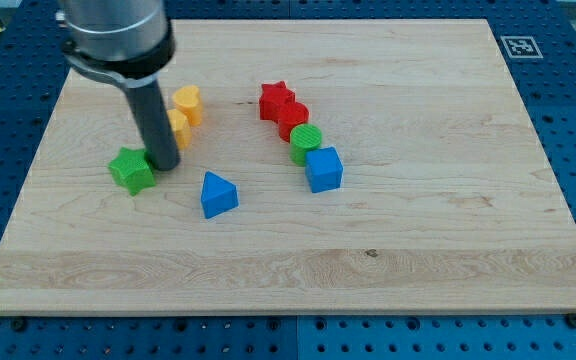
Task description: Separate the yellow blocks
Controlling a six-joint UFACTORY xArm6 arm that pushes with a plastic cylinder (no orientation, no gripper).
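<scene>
Camera view has my tip (164,165) down on the table (418,240), just right of the green star block (131,169) and at the near edge of a yellow block (178,129) the rod half hides. No gripper here, only a rod. Second yellow block (188,104) sits touching just beyond. Blue triangular block (218,194) lies nearer; red star (276,100), red block (293,119), green cylinder (306,142) and blue cube (324,169) line up right.

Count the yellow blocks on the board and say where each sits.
2. One yellow block stands upper left of centre; a second yellow block sits just below it, partly hidden behind my rod. My tip rests beside the green star. Nothing more seems hidden.
</scene>
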